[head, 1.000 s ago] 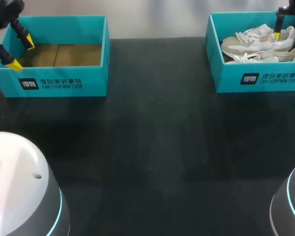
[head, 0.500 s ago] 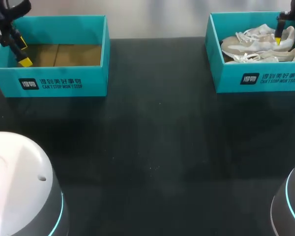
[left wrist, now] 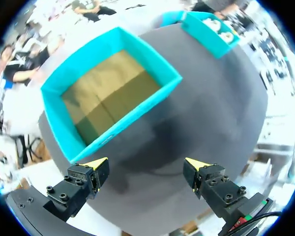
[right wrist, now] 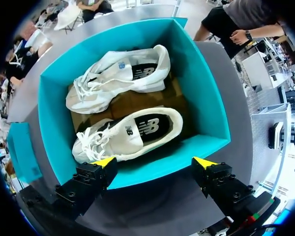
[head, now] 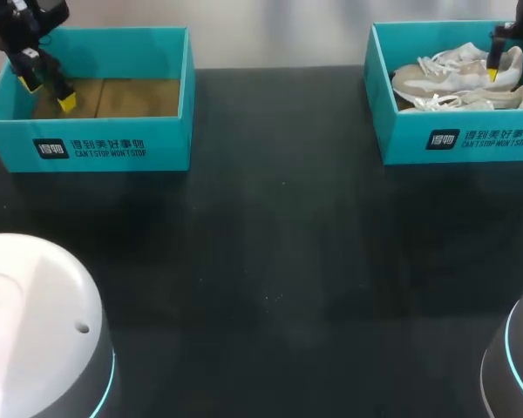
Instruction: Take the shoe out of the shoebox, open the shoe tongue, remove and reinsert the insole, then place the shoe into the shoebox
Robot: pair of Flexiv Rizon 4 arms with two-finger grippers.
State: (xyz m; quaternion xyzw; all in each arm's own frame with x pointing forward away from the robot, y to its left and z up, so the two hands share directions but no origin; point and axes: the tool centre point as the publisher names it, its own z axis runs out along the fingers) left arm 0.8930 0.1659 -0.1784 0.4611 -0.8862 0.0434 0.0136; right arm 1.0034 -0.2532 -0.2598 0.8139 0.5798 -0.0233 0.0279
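Right wrist view — shoes [right wrist: 130,130] inside shoebox [right wrist: 205,101]

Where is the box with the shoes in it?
Two teal shoeboxes sit at the far edge of the black table. Pick the right shoebox, beneath the right gripper. It holds two white sneakers, while the left shoebox shows only its bare brown cardboard floor.

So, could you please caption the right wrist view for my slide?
Right arm's open jaws, the teal shoebox with two white shoes ahead.
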